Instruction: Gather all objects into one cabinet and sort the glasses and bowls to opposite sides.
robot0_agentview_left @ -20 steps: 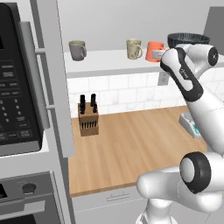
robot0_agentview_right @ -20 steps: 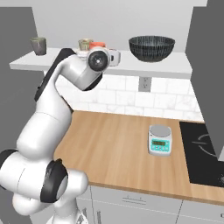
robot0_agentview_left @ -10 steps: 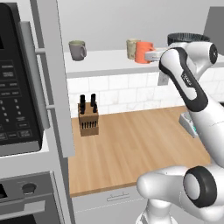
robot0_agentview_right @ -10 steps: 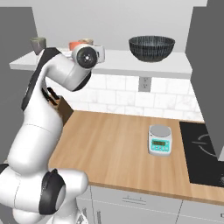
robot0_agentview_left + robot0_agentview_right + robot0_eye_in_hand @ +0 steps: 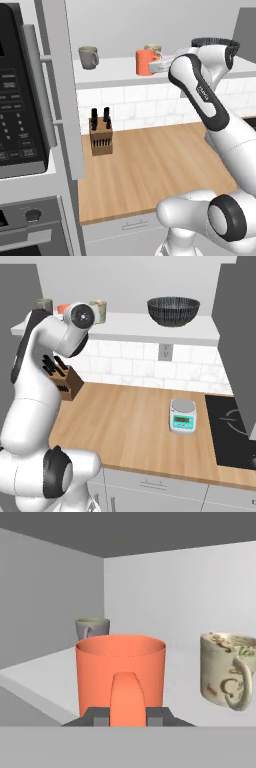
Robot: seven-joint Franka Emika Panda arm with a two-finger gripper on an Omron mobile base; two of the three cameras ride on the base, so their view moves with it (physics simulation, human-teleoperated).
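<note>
Orange mug point(image 5: 120, 672) sits right in front of your claw point(image 5: 128, 716), handle facing you, and the two dark finger tips point(image 5: 100, 716) press in on either side of that handle, so you have it pinched with the jaws nearly closed. From the left base view you can see the claw point(image 5: 159, 65) at the mug's right side, with the orange mug point(image 5: 145, 61) on the white bottom board of the cabinet point(image 5: 115, 70), near its front edge and about midway along it.

Just beside it, toward the back wall, stands the beige patterned mug point(image 5: 229, 669), upright with its handle turned your way; the two do not touch. Farther along the board toward the left wall of the cabinet is the grey mug point(image 5: 89, 56), upright, well apart from the other two.

At the opposite, right-hand end of the board you have the wide black bowl point(image 5: 173, 310), upright and standing alone.

Below the cabinet, the wooden surface point(image 5: 130, 421) carries a knife block point(image 5: 100, 136) near its back left corner and a small kitchen scale point(image 5: 182, 415) toward the right, beside the dark cooktop point(image 5: 232, 431).
</note>
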